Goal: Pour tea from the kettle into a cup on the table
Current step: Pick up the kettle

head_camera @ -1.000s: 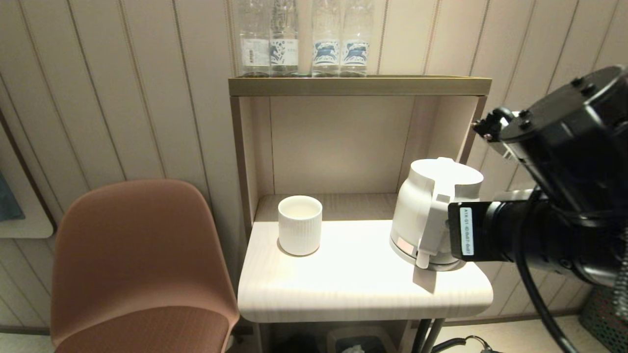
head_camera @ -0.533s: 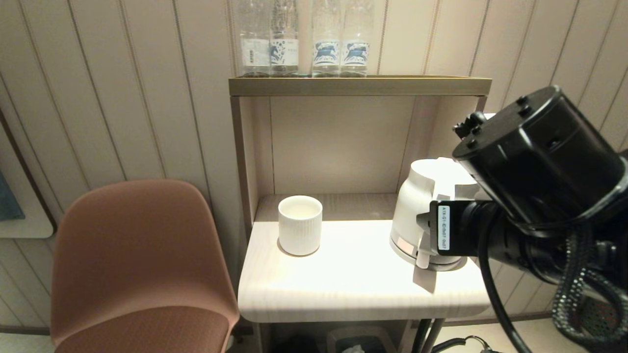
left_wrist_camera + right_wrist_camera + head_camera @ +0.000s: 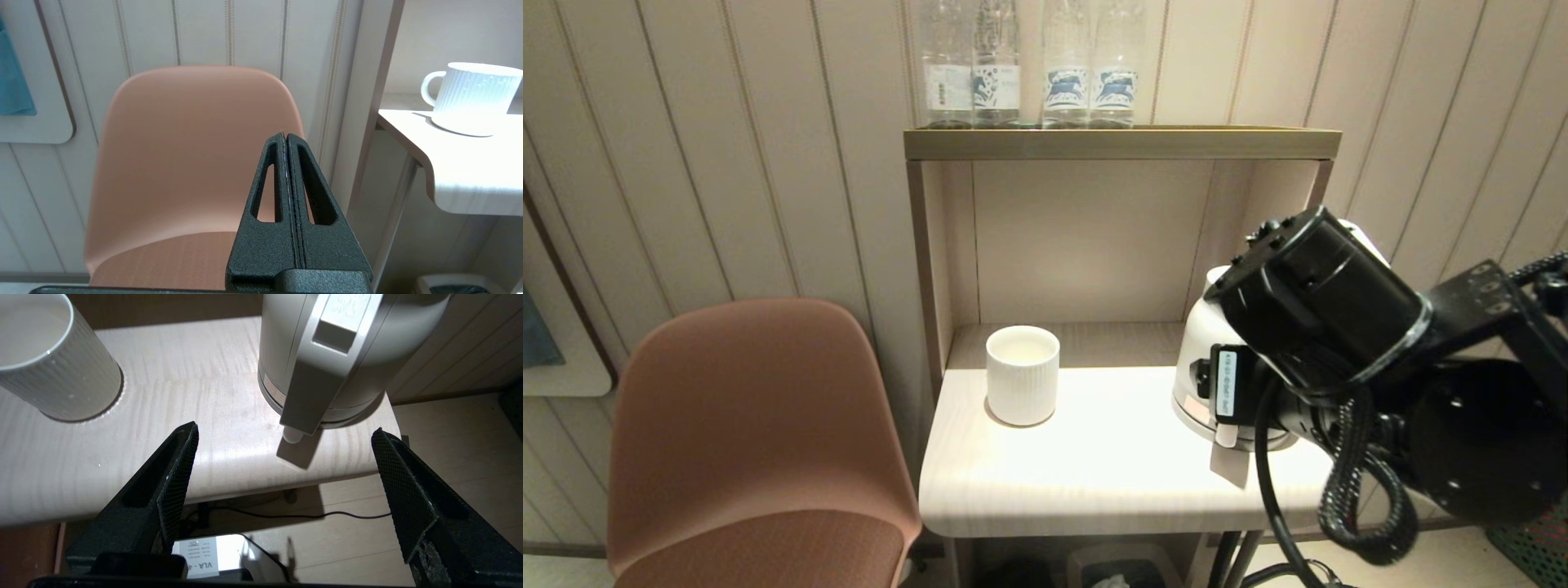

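We start at the right gripper (image 3: 284,435): its two black fingers (image 3: 175,477) are spread wide, nothing between the pads, and in the right wrist view the handle of the kettle (image 3: 327,355) sits in line with that gap, a little ahead of the tips and not touching them. From the head view we see the right arm crowding in front of the kettle (image 3: 1199,359) at the table's right end, hiding most of the body, so only the white side and the foot of the handle show. The kettle stands upright on its round base, on the table (image 3: 1111,465). Moving outward, the cup (image 3: 1022,375) stands upright toward the left of the same tabletop, well apart from the kettle; the left wrist view catches a small loop handle on the cup (image 3: 470,98). Over on the other side we find the left gripper (image 3: 284,136) parked low with its fingers pressed together, facing the pinkish-brown chair (image 3: 196,163) beside the table. Above it all, clear bottles (image 3: 1029,65) line the brass-coloured shelf top (image 3: 1119,143).
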